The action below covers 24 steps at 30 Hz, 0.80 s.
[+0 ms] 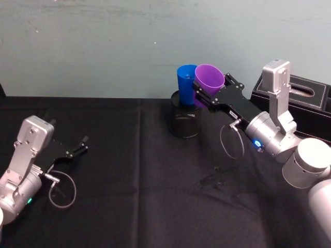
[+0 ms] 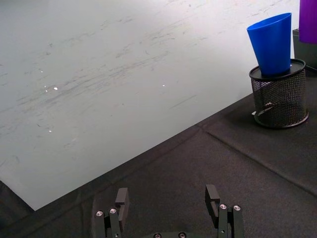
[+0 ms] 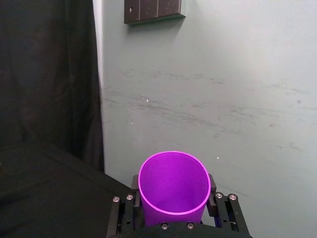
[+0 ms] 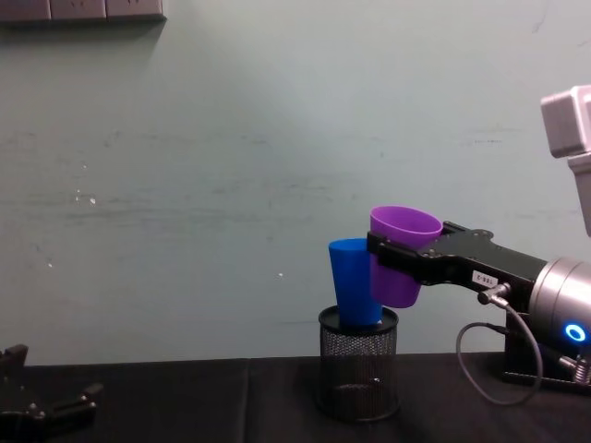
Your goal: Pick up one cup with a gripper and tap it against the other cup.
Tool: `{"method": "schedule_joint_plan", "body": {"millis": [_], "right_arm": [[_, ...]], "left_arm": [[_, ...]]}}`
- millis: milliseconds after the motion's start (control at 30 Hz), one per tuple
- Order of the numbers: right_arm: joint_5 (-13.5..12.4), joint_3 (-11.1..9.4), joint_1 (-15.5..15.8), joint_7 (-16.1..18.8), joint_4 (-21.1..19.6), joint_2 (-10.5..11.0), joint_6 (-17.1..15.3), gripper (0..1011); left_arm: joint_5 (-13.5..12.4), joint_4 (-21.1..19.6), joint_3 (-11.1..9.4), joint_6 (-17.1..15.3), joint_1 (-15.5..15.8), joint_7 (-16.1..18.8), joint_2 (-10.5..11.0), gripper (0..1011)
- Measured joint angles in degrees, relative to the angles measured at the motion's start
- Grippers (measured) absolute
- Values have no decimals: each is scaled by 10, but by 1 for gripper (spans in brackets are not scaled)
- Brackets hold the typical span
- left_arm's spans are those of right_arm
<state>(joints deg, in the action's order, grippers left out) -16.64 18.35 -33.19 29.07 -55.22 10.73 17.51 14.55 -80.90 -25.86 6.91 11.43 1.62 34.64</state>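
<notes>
My right gripper [image 1: 199, 87] is shut on the purple cup [image 1: 209, 78], holding it in the air with its mouth up and tilted. In the chest view the purple cup [image 4: 399, 254] rests against the right side of the blue cup [image 4: 355, 282]. The blue cup [image 1: 186, 80] stands on top of an upturned black mesh pen holder [image 1: 185, 116]. In the right wrist view the purple cup [image 3: 173, 191] sits between the fingers [image 3: 130, 206]. My left gripper [image 1: 83, 142] rests low at the table's left, open, with nothing between its fingers [image 2: 121, 199].
A black box [image 1: 310, 101] stands at the back right, behind the right arm. A black cloth [image 1: 145, 196] covers the table, with a pale green wall [image 4: 231, 166] close behind. A wall plate [image 3: 152, 10] hangs high on that wall.
</notes>
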Motion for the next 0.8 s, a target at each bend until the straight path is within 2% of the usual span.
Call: {"method": "schedule_joint_plan", "body": {"millis": [800], "right_arm": [[-10, -1, -41, 26, 67, -17, 25, 732]], "left_arm": [[0, 0, 0, 0, 0, 0, 0, 1011]]}}
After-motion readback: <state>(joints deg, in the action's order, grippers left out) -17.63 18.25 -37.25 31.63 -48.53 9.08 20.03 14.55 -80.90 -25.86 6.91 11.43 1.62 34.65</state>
